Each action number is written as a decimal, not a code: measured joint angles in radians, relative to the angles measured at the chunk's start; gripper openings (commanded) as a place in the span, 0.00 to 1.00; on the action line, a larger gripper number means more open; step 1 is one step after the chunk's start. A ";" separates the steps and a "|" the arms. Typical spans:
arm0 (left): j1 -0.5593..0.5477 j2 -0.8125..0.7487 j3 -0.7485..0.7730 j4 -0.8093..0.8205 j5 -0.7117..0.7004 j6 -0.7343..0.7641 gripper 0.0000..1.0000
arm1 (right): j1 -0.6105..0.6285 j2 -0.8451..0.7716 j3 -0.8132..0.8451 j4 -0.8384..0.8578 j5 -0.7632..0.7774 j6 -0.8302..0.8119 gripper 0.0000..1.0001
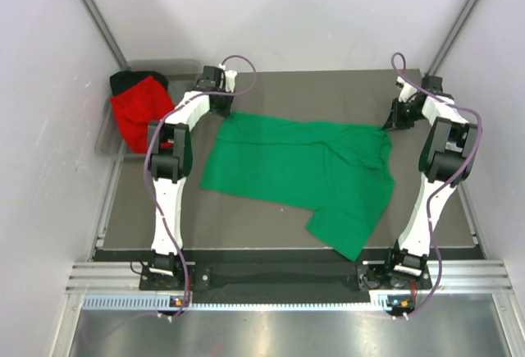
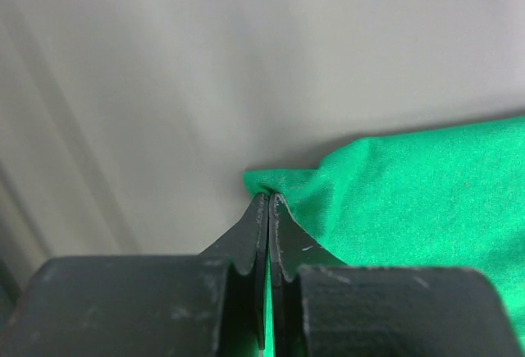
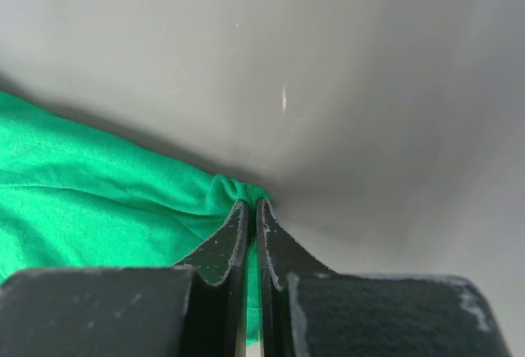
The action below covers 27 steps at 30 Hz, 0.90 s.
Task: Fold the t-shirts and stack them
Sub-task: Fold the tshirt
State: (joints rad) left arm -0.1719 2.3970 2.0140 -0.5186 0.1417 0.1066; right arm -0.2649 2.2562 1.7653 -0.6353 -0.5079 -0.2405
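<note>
The bright green t-shirt [image 1: 303, 168] lies spread across the dark table, one part hanging toward the front edge. My left gripper [image 1: 223, 112] is shut on the shirt's far left corner; in the left wrist view [image 2: 269, 197] the green cloth [image 2: 410, 201] is pinched between the fingertips. My right gripper [image 1: 389, 124] is shut on the far right corner; in the right wrist view [image 3: 251, 203] the green cloth [image 3: 98, 193] bunches at the tips. The red t-shirt [image 1: 141, 111] and the black t-shirt [image 1: 125, 80] lie in the grey bin at far left.
The grey plastic bin [image 1: 107, 137] stands on the table's far left corner. White walls close in on both sides and behind. The table's front edge [image 1: 279, 250] runs just ahead of the arm bases.
</note>
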 measured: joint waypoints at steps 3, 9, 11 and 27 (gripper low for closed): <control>0.004 0.002 0.005 0.002 -0.002 -0.005 0.00 | 0.000 0.002 0.004 -0.002 0.002 0.003 0.00; 0.006 0.058 0.089 0.016 -0.045 -0.003 0.00 | 0.003 0.059 0.100 -0.025 0.005 0.021 0.00; 0.006 0.065 0.097 0.026 -0.059 -0.002 0.00 | 0.003 0.081 0.138 -0.027 0.008 0.032 0.00; 0.006 0.195 0.296 0.061 -0.117 0.019 0.01 | 0.010 0.226 0.395 -0.045 0.045 0.079 0.09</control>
State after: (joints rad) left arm -0.1658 2.5923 2.3100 -0.4580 0.0242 0.1257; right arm -0.2550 2.4825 2.1605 -0.6807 -0.4625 -0.1616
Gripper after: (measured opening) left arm 0.011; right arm 0.030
